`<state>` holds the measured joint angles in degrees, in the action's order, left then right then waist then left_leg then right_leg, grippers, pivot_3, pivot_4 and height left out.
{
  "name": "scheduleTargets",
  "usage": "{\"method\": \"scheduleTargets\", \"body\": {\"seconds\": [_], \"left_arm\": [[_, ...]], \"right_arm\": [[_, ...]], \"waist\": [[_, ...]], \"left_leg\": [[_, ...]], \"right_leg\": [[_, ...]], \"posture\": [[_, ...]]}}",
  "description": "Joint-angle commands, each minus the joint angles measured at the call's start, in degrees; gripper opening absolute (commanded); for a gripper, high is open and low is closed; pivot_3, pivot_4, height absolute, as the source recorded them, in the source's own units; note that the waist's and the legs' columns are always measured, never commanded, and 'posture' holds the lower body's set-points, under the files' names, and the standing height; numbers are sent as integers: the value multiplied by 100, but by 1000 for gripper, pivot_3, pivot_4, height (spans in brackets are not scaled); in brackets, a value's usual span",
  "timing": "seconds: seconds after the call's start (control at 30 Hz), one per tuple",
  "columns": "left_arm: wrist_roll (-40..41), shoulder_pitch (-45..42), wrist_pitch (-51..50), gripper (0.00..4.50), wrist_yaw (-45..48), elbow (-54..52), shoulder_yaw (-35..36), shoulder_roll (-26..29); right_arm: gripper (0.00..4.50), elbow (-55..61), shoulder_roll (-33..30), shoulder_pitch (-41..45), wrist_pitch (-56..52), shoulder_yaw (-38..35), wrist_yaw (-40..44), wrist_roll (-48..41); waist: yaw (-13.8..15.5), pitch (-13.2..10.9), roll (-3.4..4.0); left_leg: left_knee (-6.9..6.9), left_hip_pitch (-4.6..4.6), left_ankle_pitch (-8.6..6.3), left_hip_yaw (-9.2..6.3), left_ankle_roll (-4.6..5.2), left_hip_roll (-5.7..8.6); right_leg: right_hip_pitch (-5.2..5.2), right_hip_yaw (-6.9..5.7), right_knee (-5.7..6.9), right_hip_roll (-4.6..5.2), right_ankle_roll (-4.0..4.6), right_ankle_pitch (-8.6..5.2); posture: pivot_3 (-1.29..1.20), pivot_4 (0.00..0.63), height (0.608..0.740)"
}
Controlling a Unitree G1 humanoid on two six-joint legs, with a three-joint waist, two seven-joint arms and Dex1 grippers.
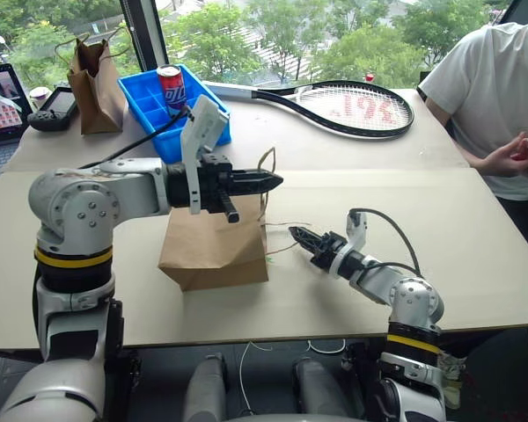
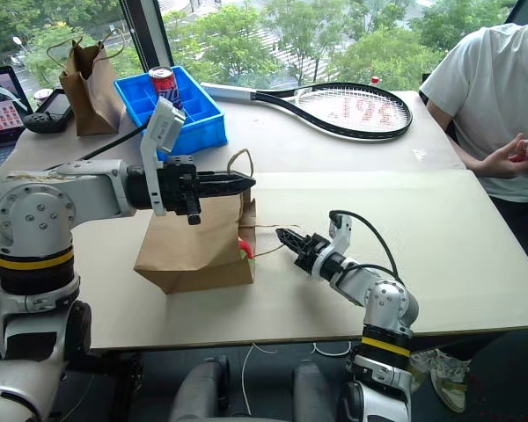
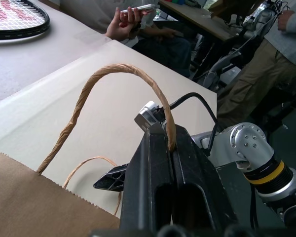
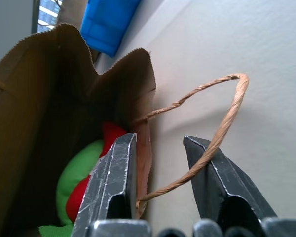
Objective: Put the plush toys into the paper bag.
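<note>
The paper bag [image 1: 211,246] lies on its side mid-table, its mouth facing right. My left gripper [image 1: 277,180] is shut on the bag's upper cord handle [image 3: 113,74] and holds it up above the bag. Inside the mouth sit the plush toys: the lime-green one [image 4: 76,173] and the red one [image 4: 110,136], of which a red bit [image 2: 243,247] shows at the opening. My right gripper [image 1: 295,233] is level just right of the mouth. Its fingers stand apart, with the lower handle loop [image 4: 227,108] running between them.
A taller brown bag [image 1: 92,75] stands at the back left, beside a blue tray [image 1: 141,105] with a can [image 1: 171,85]. A tennis racket [image 1: 352,107] lies at the back. A seated person [image 1: 502,97] is at the right edge. A laptop [image 1: 0,105] is far left.
</note>
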<state>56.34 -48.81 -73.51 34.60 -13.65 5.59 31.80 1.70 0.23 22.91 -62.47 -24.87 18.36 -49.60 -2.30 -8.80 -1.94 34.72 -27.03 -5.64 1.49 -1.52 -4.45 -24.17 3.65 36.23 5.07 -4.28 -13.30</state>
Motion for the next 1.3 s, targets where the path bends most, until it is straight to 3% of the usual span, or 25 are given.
{"method": "scheduleTargets", "body": {"seconds": [0.03,0.23,0.57,0.87,1.1,1.17,1.2,1.3], "left_arm": [[-161,-119,341,0,232,0,117,287],[-1148,-445,1474,0,1062,1017,-150,1035],[-1775,-874,2341,0,1836,1882,-23,1418],[-1593,-728,2065,0,1877,1618,14,1211],[-1490,-203,2023,0,2329,1029,-201,1325],[-1362,-211,1834,596,2310,1037,-108,1288],[-1236,-232,1720,738,2349,1059,-16,1279],[-1039,-236,1576,1896,2520,977,123,1410]], "right_arm": [[185,432,-35,372,371,-149,300,-685],[25,749,-242,1467,381,2,98,-1389],[25,1044,-861,2688,184,200,-790,-2474],[25,1381,-1473,2406,35,444,-1673,-3392],[25,1618,-1928,1531,28,671,-2101,-4106],[0,1711,-2100,1336,-7,789,-2127,-4319],[315,1738,-2192,1272,5,833,-2159,-4441],[1253,1770,-2658,1212,21,845,-2067,-4817]], "waist": [[-1,-1,1],[-22,-10,16],[43,-14,20],[42,-15,19],[31,-15,19],[21,-15,18],[19,-15,18],[12,-15,18]], "left_leg": [[0,-1,0,0,0,0],[-14,2,-4,0,-7,-1],[-33,-24,2,1,4,1],[-42,-23,4,1,7,-1],[-42,-21,5,1,8,-2],[-41,-21,5,1,8,-1],[-41,-21,5,1,9,-1],[-39,-20,6,1,10,-1]], "right_leg": [[-1,0,0,0,0,0],[-11,0,2,-2,6,2],[-23,-3,-18,2,-3,-4],[-30,-4,-11,1,-1,-5],[-26,-3,-12,1,-1,-6],[-26,-3,-12,1,-1,-6],[-26,-3,-11,1,-1,-6],[-25,-3,-12,1,0,-6]], "posture": [[0,150,740],[0,150,740],[0,150,740],[0,150,740],[0,150,740],[0,150,740],[0,150,740],[0,150,740]]}}
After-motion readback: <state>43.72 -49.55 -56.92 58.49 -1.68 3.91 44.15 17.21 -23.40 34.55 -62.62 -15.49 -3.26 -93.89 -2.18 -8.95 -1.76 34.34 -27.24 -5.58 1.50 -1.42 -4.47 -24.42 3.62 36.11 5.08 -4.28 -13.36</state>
